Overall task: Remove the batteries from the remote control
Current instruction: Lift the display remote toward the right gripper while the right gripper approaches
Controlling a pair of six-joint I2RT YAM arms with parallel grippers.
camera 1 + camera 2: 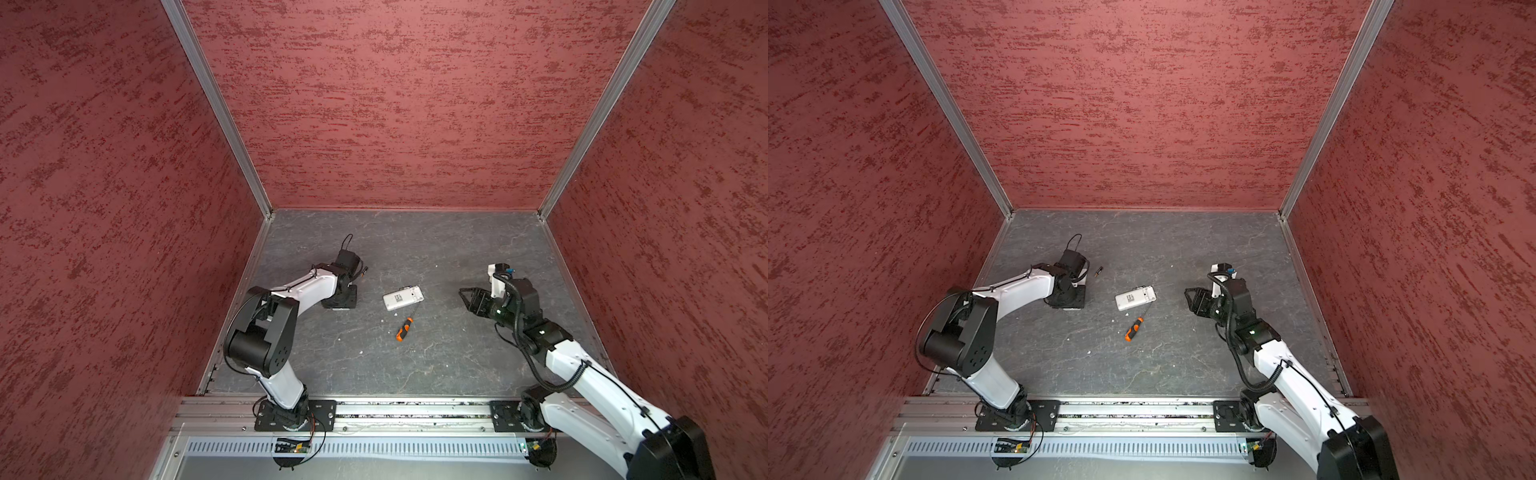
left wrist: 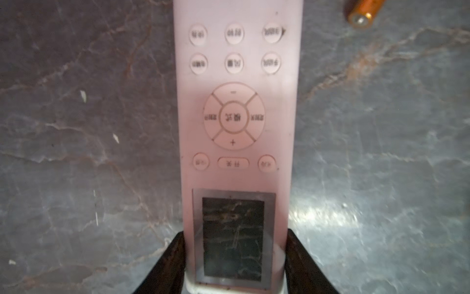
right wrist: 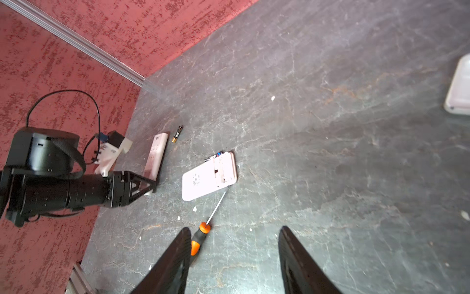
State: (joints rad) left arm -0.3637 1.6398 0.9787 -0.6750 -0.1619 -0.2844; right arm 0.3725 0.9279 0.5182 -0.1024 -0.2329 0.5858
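- One loose battery [image 1: 1098, 272] lies on the grey surface [image 1: 1183, 365], near the left gripper [image 2: 235, 254].
- Left jaws are clamped on the screen end of a slim white remote [image 2: 235, 101], whose buttons face the wrist camera.
- Right gripper [image 3: 234, 254] hangs near the orange-and-black screwdriver [image 3: 195, 246], jaws apart and empty.
- Face-down remote [image 1: 403, 298] lies mid-surface with its back compartment open and the screwdriver's tip at its edge.

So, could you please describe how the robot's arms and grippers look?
The left arm and right arm have white shells and black cylindrical joints; the right carries a ribbed black cable hose. The left gripper and right gripper have black, tapering fingers.
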